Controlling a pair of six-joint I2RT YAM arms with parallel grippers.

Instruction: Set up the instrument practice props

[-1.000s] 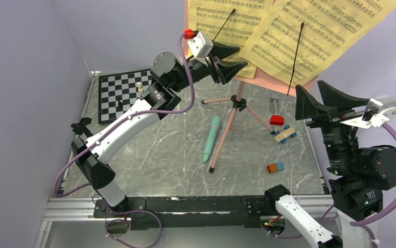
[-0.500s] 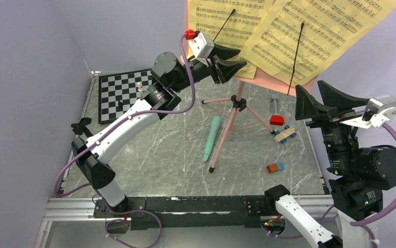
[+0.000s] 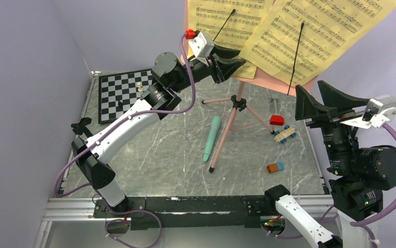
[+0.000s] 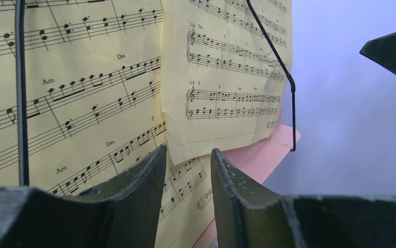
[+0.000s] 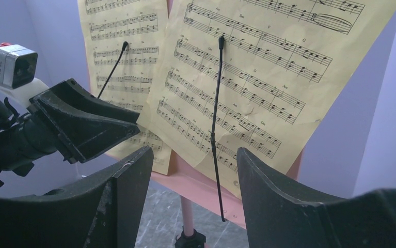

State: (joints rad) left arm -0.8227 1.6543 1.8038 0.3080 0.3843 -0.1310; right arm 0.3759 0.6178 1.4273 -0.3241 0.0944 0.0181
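At the pink music stand's (image 4: 260,155) ledge, the left gripper (image 4: 188,155) had narrowed to half-open before the yellow sheet-music pages (image 4: 221,77), holding nothing yet, seemingly about to pinch them.

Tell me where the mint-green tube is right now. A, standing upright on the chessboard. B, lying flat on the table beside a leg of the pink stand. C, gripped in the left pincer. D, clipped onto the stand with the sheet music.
B: the mint-green tube lies flat on the table, close beside a leg of the pink stand, with nothing holding it.
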